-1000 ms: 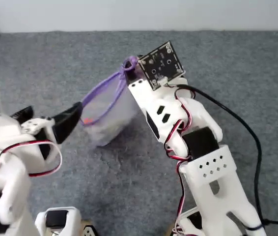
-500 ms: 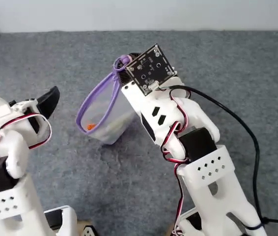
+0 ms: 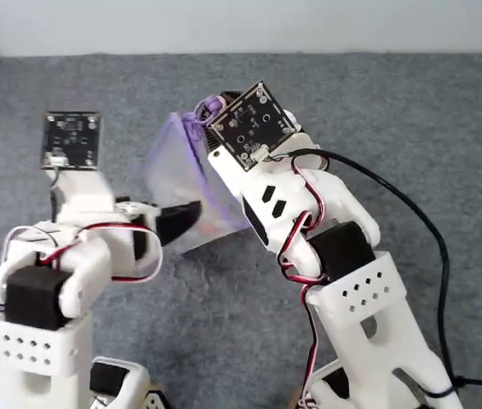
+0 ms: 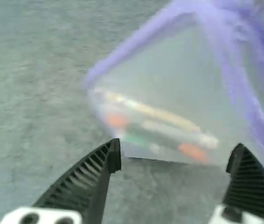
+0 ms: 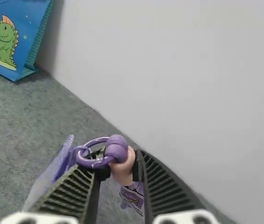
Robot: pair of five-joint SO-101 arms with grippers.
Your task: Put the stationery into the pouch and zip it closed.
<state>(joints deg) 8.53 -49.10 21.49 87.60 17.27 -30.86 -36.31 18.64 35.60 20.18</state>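
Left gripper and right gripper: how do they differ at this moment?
The left gripper is open, the right gripper shut on the purple ring pull. The left gripper faces the pouch at its filled lower edge; the right gripper holds its top end. Both have black ribbed fingers.

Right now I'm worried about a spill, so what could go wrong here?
The right gripper pinches only the pull ring of the pouch; that small hold could slip and drop it. The left gripper, open near the pouch's base, may clamp the pens inside rather than fabric.
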